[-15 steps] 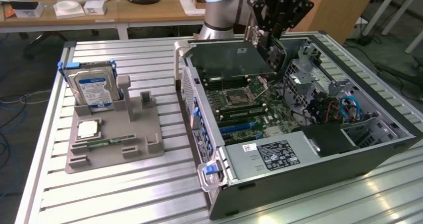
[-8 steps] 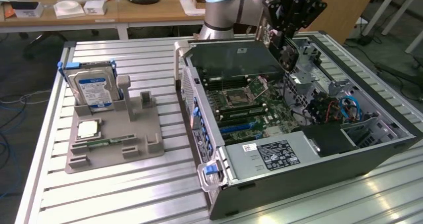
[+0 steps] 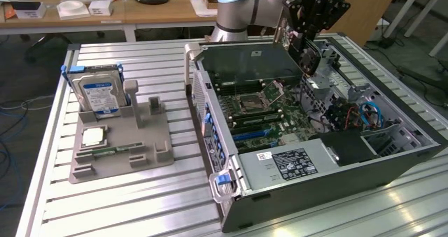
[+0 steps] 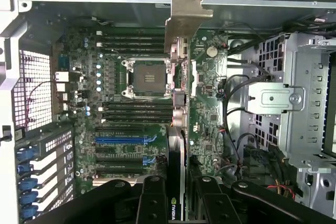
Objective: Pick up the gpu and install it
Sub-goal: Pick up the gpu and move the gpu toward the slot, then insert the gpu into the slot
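Note:
The gpu hangs on edge above the open computer case, over its back right part in the exterior view. My gripper is shut on the card's upper end. In the wrist view the gpu shows edge-on, a thin dark strip running away from my gripper and ending in its silver bracket. Below it lies the green motherboard with the bare processor socket and blue expansion slots. The card hangs clear of the board.
A grey holder tray stands on the slatted metal table at the exterior view's left, carrying a blue-labelled hard drive, a processor chip and a memory stick. Drive cages and cables crowd the case's far side.

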`<state>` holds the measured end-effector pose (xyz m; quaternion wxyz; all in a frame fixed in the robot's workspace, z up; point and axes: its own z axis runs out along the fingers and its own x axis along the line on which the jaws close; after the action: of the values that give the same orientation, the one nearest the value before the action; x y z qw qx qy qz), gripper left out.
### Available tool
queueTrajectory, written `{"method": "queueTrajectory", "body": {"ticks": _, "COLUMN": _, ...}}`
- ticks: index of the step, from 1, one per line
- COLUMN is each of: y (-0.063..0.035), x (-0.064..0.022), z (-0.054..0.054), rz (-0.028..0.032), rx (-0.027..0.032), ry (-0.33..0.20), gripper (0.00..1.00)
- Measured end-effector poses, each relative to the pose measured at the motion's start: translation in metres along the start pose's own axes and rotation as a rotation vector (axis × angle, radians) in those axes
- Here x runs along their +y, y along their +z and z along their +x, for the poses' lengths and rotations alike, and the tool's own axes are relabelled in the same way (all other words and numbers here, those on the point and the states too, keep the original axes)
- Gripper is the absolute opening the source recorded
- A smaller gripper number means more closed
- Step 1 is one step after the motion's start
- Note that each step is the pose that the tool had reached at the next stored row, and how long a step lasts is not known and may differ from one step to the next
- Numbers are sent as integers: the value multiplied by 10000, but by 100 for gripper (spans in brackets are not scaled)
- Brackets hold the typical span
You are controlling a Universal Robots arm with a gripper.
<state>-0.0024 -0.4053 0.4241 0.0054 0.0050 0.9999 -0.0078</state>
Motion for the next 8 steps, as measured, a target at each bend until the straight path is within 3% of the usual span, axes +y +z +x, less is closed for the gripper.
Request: {"method": "queueTrajectory", "body": {"ticks": 8, "y": 0, "x": 0, "z": 0, "rz": 0, "rx": -1, "ry": 0, "gripper": 26}}
